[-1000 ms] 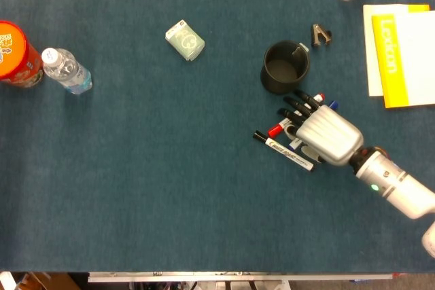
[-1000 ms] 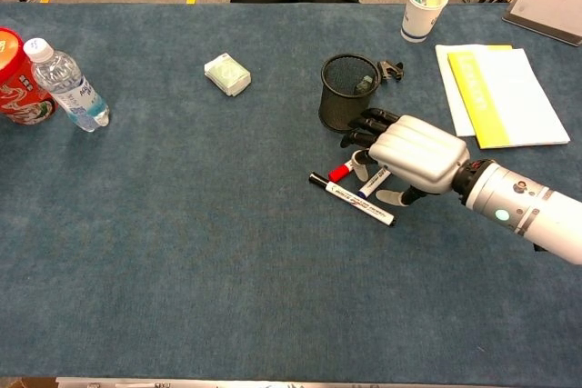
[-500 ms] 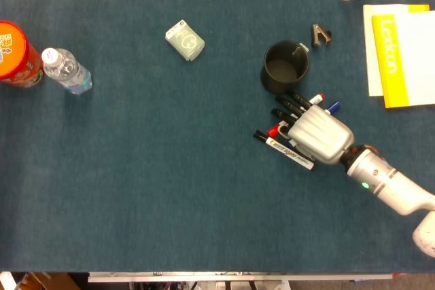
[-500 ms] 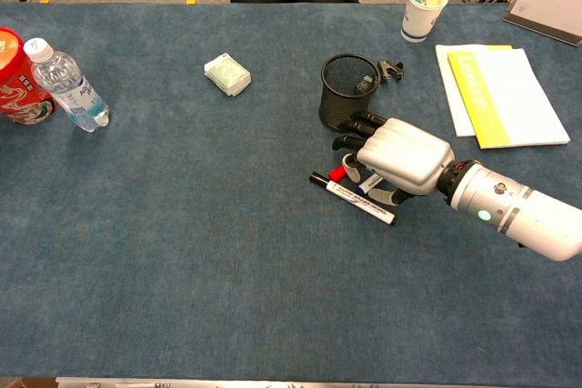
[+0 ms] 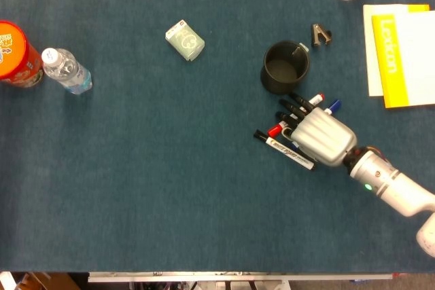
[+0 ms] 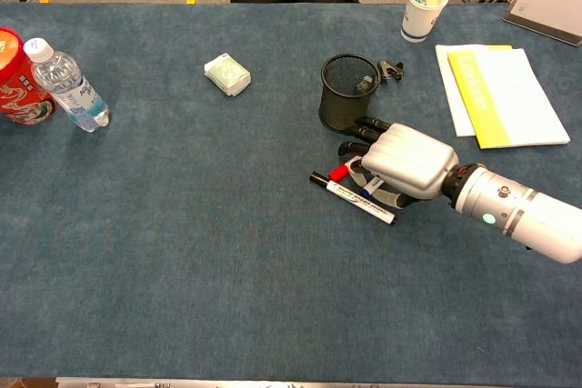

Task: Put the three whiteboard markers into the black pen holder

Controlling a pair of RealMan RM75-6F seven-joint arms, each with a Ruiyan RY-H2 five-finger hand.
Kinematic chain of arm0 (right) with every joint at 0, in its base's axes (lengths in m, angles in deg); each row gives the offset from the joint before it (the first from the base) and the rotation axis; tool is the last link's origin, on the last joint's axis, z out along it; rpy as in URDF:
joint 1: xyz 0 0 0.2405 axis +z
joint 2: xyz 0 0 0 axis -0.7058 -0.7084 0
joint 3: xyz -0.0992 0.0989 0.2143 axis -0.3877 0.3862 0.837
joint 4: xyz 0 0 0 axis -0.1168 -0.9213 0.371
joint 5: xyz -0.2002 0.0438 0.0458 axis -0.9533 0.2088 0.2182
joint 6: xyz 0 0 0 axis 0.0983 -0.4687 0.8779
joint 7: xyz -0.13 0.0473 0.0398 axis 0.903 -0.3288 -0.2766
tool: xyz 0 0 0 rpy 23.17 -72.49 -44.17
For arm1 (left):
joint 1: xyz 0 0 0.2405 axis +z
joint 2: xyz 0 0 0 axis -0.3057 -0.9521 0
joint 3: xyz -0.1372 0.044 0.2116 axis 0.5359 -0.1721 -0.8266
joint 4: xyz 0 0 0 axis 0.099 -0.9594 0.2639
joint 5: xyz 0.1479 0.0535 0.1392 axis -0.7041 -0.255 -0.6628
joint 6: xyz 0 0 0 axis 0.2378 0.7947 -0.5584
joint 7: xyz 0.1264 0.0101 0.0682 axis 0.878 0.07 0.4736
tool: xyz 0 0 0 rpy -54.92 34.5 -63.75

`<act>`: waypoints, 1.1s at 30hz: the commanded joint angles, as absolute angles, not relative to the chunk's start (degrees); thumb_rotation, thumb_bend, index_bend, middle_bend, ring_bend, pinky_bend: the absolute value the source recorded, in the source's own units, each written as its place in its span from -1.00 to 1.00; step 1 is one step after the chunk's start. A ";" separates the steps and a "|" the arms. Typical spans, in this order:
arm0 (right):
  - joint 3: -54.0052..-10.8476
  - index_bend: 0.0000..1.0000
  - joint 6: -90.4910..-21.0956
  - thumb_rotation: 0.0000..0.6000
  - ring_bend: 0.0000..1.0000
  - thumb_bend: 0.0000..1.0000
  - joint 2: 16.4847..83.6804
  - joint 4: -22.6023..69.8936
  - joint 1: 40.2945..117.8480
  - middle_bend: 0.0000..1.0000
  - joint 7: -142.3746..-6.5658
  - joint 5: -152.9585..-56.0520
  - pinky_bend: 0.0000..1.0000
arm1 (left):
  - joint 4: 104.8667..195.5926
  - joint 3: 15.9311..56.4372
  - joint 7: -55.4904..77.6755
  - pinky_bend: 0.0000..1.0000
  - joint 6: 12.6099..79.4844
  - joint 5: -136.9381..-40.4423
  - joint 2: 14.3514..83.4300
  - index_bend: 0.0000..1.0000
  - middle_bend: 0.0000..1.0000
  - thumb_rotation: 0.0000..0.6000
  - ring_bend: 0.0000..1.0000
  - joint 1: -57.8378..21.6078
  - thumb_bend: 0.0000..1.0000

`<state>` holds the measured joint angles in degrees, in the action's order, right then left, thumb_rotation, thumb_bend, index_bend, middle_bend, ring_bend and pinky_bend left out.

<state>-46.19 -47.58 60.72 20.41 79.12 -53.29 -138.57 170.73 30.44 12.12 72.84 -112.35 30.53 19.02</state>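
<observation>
Compared with one second ago, the right hand [image 5: 319, 136] has shifted slightly toward the markers and sits lower over them; the markers and all other items have not moved.

Right hand: silver shell, black fingers [image 6: 356, 134], palm down over the marker group just in front of the black mesh cylindrical pen holder [image 6: 348, 90]. The fingers lie side by side, extended and slightly bent, tips near the holder's base. Whether they grip or merely touch a marker cannot be told from either view. The left hand does not appear in either view.

Task items:
- White-barrelled whiteboard marker with black cap [image 5: 285, 151]: flat on the blue felt table [image 5: 170, 188], at the near left edge of the hand.
- Red-capped whiteboard marker [image 5: 274, 130]: red end protrudes left of the fingers; its other end shows near the holder.
- Blue whiteboard marker [image 5: 332, 107]: mostly covered by the hand; blue tip visible on the far right side.
- Pen holder: upright, no markers in it.

Other items: clear plastic water bottle [image 6: 65, 84] and red canister [image 6: 18, 77] at far left; small pale green packet [image 6: 226, 74]; black binder clip [image 5: 320, 34]; white paper cup [image 6: 424, 8]; yellow-and-white booklets [image 6: 505, 93] at right.
</observation>
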 commanded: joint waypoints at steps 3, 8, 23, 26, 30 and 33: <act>-46.70 0.06 -48.58 1.00 -0.86 -0.34 60.45 20.14 78.95 -0.54 -54.65 -138.87 -0.86 | 170.75 30.47 12.10 -0.66 72.90 -112.41 30.54 -0.57 -0.57 1.00 -0.57 19.05 -0.16; -46.98 0.16 -51.05 1.00 -0.86 -0.33 59.35 21.08 78.49 -0.48 -56.41 -139.61 -0.86 | 170.95 30.42 12.27 -0.66 72.94 -112.45 30.39 -0.57 -0.57 1.00 -0.57 19.15 -0.16; -41.90 0.28 -65.33 1.00 -0.78 -0.32 46.80 42.90 76.23 -0.37 -77.54 -139.18 -0.86 | 172.45 30.42 13.75 -0.66 72.86 -113.40 30.22 -0.57 -0.57 1.00 -0.57 18.73 -0.16; -39.21 0.28 -64.89 1.00 -0.78 -0.32 46.52 44.53 76.81 -0.37 -80.97 -135.99 -0.86 | 172.60 30.40 13.92 -0.66 72.91 -113.69 30.24 -0.57 -0.57 1.00 -0.57 18.65 -0.16; -36.01 0.28 -61.85 1.00 -0.78 -0.32 48.43 43.94 78.62 -0.37 -85.10 -131.30 -0.86 | 173.06 30.30 14.28 -0.66 72.84 -113.98 30.20 -0.57 -0.57 1.00 -0.57 18.54 -0.16; -34.18 0.28 -59.74 1.00 -0.78 -0.32 50.63 41.93 80.22 -0.37 -86.69 -129.10 -0.86 | 173.36 30.23 14.52 -0.66 73.24 -114.10 30.04 -0.57 -0.57 1.00 -0.57 18.77 -0.16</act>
<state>-35.15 -61.09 49.30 43.03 79.11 -85.74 -130.32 173.31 30.24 14.48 73.20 -114.08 30.07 18.73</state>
